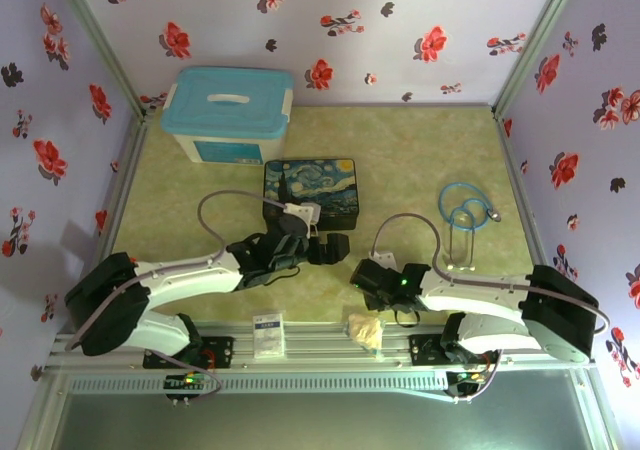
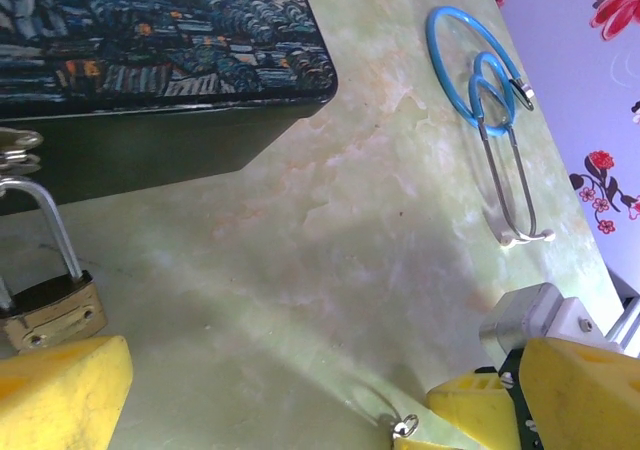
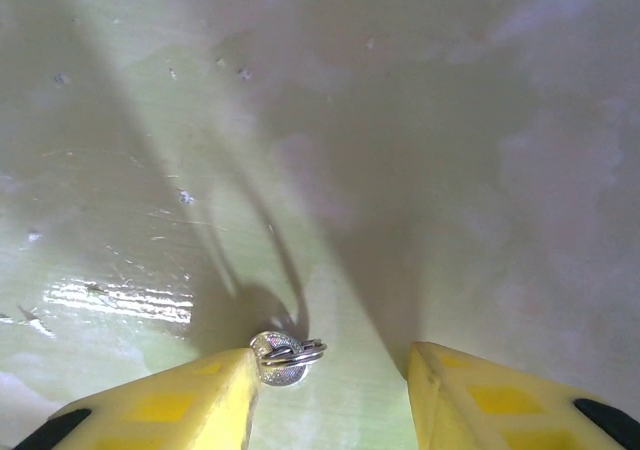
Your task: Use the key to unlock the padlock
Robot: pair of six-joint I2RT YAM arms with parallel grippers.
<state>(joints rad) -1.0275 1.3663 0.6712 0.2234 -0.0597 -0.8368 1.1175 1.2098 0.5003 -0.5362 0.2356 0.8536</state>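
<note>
From the top camera, the left arm reaches toward the middle of the green worktop (image 1: 420,160). The left tool (image 1: 338,248) stands just in front of the dark starry-night box (image 1: 311,188). The right tool (image 1: 362,273) is close beside it, a little nearer to the bases. A storage box (image 1: 230,115) with a blue lid stands at the back left, and a blue stethoscope (image 1: 467,215) lies at the right. A beige wad of paper (image 1: 366,330) and a small white card (image 1: 268,335) lie at the near edge. In the left wrist camera, the left tool (image 2: 325,370) has its yellow fingers (image 2: 60,390) wide apart, and they grip nothing. The padlock (image 2: 55,312) is at the picture's left, against the front wall of the starry-night box (image 2: 170,50). Its thin silver shackle (image 2: 60,230) goes up to the silver clasp (image 2: 15,150) of the box. Its brass body sits just above the finger at the picture's left. At the bottom edge the key (image 2: 405,427) shows as a small ring on the worktop, just beside a yellow finger of the right tool. The stethoscope (image 2: 480,80) lies well apart, at the far right. In the right wrist camera, the right tool (image 3: 330,400) has its fingers (image 3: 500,400) apart. The key (image 3: 285,355) lies on the worktop between them, just beside the finger at the picture's left, and it is not clamped.
</note>
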